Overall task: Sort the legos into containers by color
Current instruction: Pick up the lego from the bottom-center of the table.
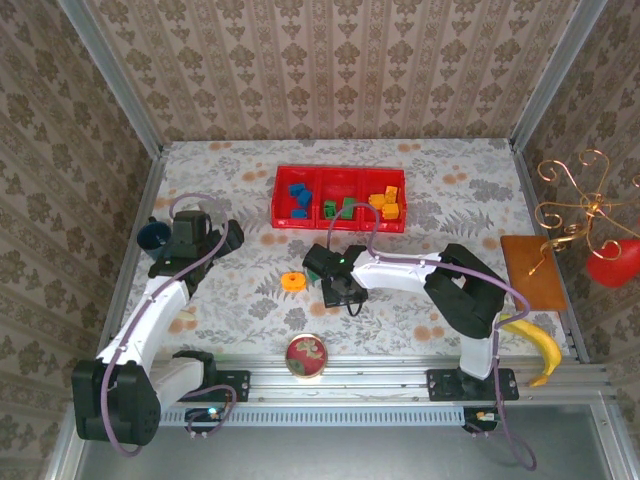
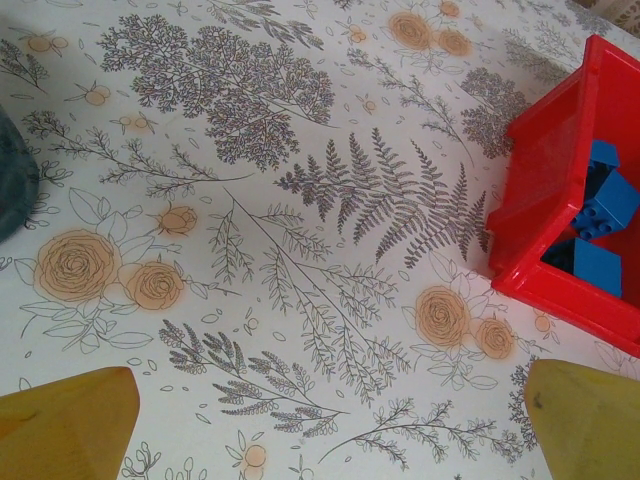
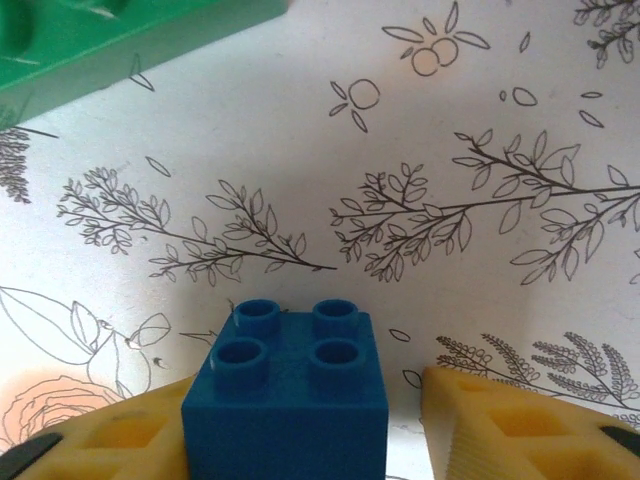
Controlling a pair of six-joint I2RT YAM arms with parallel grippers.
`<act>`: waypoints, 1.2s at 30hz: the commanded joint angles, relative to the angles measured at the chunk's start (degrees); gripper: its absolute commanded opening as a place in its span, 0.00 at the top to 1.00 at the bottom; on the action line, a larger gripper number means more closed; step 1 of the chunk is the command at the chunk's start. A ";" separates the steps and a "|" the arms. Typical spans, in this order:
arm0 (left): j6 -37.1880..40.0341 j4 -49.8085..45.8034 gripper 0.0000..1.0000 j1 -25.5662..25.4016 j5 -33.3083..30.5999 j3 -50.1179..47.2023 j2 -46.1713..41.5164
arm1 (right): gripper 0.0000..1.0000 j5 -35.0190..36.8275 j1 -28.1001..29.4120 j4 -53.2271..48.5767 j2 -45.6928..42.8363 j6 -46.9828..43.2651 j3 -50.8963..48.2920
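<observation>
astride blue lego, right gripper half-open

Glossy, smooth red plastic for tray; smooth blue plastic with soft sheen for block; matt printed cloth.

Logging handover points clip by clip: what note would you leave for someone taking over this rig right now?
The left gripper is open and empty over the tablecloth, beside the red tray.
The right gripper is open, straddling a blue block; a gap shows at one finger, so no grip yet.
Done: blue blocks in the tray's left compartment, green ones middle, orange ones right.
Left: that blue block, the green block just beyond it, the orange ring.
</observation>
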 commanded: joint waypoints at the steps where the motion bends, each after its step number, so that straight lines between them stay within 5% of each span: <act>1: -0.97 0.17 0.00 0.60 0.38 0.53 0.09 | 0.52 -1.25 0.31 0.85 2.38 0.48 -0.04; 19: -1.00 0.37 0.00 0.60 0.30 0.53 0.17 | 0.80 1.16 0.29 -0.46 0.07 -0.38 0.48; 36: -1.05 0.53 0.00 0.60 0.47 0.44 0.18 | 0.86 5.58 0.29 -2.88 -3.59 -1.35 1.75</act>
